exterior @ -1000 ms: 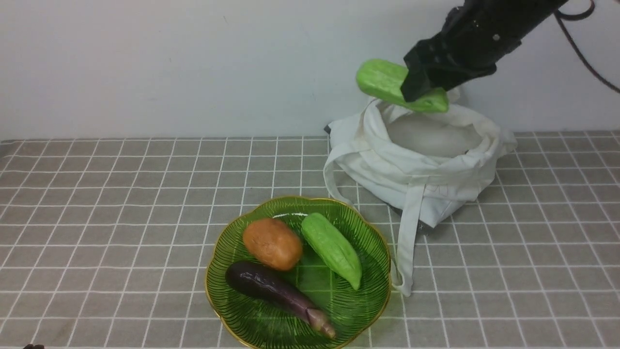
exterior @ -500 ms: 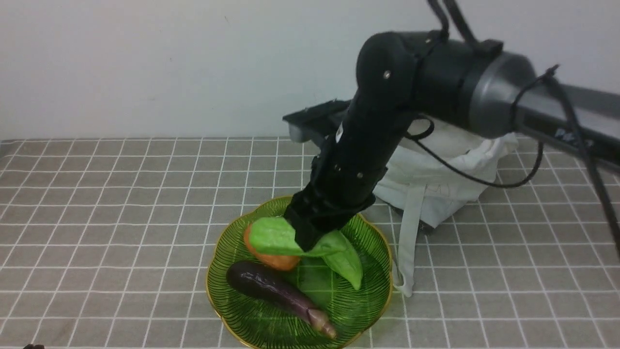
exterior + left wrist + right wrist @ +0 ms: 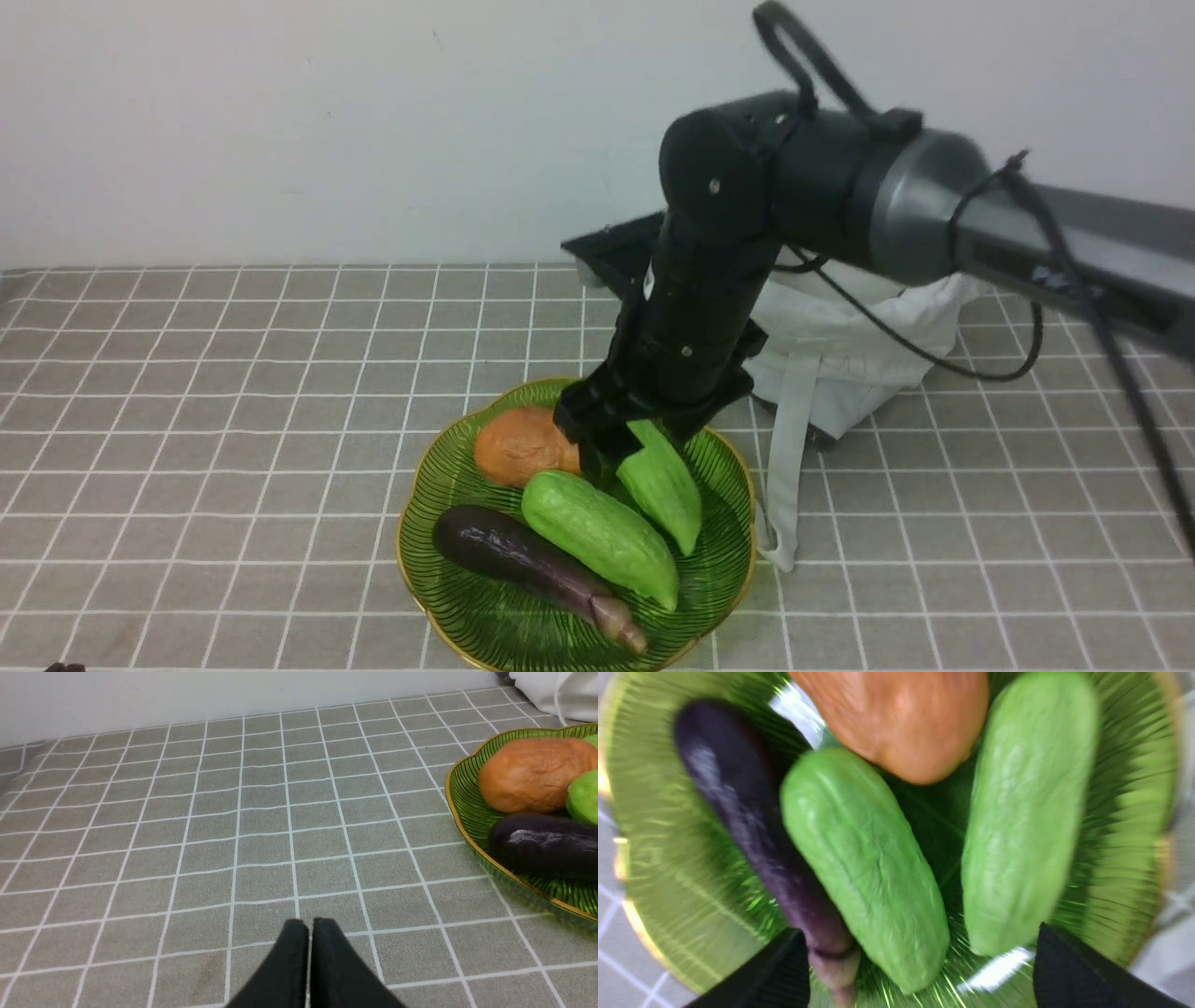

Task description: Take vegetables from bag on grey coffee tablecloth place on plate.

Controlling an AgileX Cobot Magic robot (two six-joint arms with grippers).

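The green plate [image 3: 418, 574] sits on the grid tablecloth [image 3: 233, 420] and holds all the vegetables. One gourd [image 3: 597, 537] lies in its middle, and a second gourd [image 3: 665, 485] lies to its right. The potato [image 3: 518, 446] is at the back and the eggplant [image 3: 523, 555] at the front. My right gripper [image 3: 635, 448] hovers just above the plate's back part, open and empty. In the right wrist view it [image 3: 920, 929] spreads wide over both gourds [image 3: 864, 858]. The white bag [image 3: 840, 364] stands behind right, partly hidden by the arm. My left gripper [image 3: 308, 924] is shut and empty above the cloth.
A white wall runs along the back of the table. The bag's long strap [image 3: 784, 467] hangs down onto the cloth beside the plate's right rim. In the left wrist view the plate [image 3: 462, 826] lies to one side of the shut fingers.
My right arm carried the gourd from above the bag down to the plate, then let go. The gourd now lies between the eggplant and the other gourd, and the potato has shifted slightly back.
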